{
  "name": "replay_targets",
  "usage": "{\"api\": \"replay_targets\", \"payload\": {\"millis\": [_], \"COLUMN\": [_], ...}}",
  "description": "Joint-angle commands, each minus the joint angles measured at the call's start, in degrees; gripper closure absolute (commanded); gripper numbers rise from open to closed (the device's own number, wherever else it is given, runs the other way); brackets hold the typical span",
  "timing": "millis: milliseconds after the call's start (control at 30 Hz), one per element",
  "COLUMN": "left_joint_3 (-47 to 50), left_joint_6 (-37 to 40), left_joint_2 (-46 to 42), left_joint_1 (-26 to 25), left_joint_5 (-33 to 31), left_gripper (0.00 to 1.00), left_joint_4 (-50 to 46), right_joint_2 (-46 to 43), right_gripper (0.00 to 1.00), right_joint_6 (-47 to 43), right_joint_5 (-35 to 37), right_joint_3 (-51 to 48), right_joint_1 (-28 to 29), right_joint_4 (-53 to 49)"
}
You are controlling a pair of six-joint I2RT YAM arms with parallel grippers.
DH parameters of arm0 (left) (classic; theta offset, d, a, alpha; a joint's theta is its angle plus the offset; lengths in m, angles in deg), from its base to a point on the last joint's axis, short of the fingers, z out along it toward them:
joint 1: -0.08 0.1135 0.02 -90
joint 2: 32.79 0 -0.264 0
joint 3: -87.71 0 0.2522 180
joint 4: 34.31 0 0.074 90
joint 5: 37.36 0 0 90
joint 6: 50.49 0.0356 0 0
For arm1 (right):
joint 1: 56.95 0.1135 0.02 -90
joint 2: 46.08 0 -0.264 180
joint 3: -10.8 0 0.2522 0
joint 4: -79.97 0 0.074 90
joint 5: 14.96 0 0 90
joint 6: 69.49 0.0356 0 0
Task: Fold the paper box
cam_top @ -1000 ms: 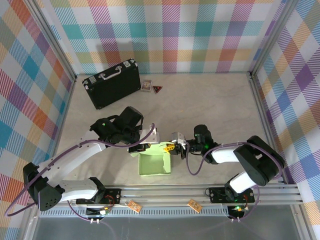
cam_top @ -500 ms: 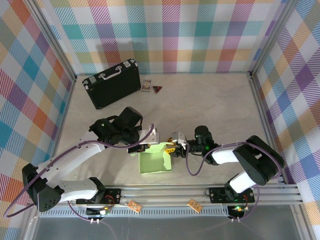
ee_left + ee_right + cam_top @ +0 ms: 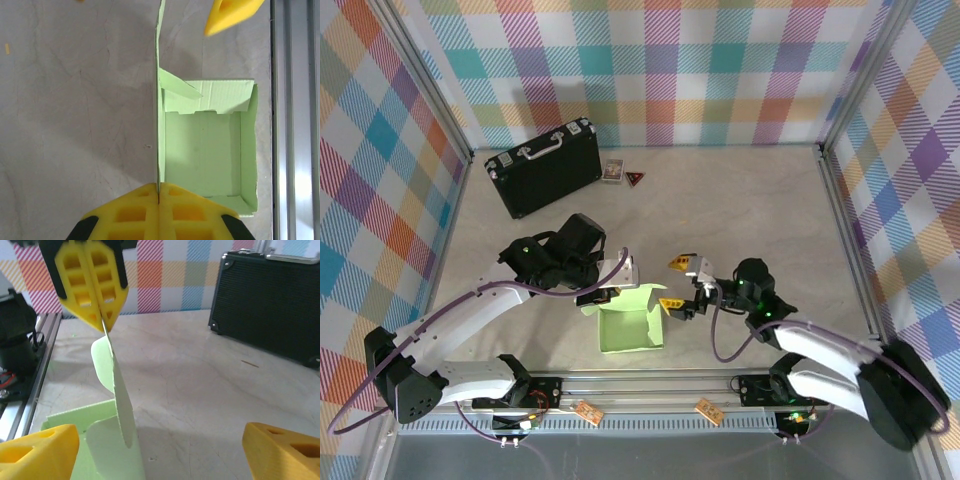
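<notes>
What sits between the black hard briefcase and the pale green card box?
Top view: the left gripper, shut on the box's upright flap, and its black wrist; otherwise bare table.

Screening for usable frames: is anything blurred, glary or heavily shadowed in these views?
Top external: even light, only soft shadows. Left wrist: pale green card paper box sharp, glare on the aluminium rail. Right wrist: the right gripper's yellow foam fingers blur at the bottom corners.
</notes>
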Motion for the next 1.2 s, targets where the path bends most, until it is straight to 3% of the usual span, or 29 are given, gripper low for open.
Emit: {"api": "replay_targets", "payload": {"millis": [0,100,167,267,400,800,967,1167], "left_joint_3": [0.01,-0.29,-0.16,-0.02,-0.78,-1.26,-1.21,-1.42], "left_joint_6": [0.33,0.29,0.17,0.13,0.07,-0.11,-0.63,-1.19], "left_joint_2": [0.61,0.73,0.74,1.11,1.85,3.13,3.05,2.60], "left_joint_1": [-0.40,-0.44,-0.45,-0.48,-0.53,-0.49,-0.51,-0.49], "left_joint_5": [0.50,0.55,0.60,0.62,0.78,1.07,1.49,2.36], "left_gripper": [1.00,1.00,1.00,1.00,1.00,1.00,0.98,0.82], "left_joint_4": [0.76,0.80,0.93,0.99,0.67,0.40,0.75,1.01], "right_joint_2": [-9.41,-16.23,-16.85,-12.91,-4.93,8.04,11.25,11.67], "right_gripper": [0.14,0.23,0.25,0.28,0.31,0.35,0.53,0.84], "right_joint_6": [8.35,11.38,11.47,8.88,2.57,-10.08,-11.74,-13.30], "right_joint_5": [7.22,8.54,4.93,-0.37,-0.84,-6.55,-4.94,-3.73], "right_joint_3": [1.97,3.01,4.33,9.20,17.32,23.41,24.42,24.60], "right_joint_1": [-0.17,-0.28,-0.21,-0.06,1.48,5.99,6.28,6.29], "right_joint_4": [-17.09,-21.58,-22.42,-26.98,-35.17,-35.67,-33.72,-32.38]}}
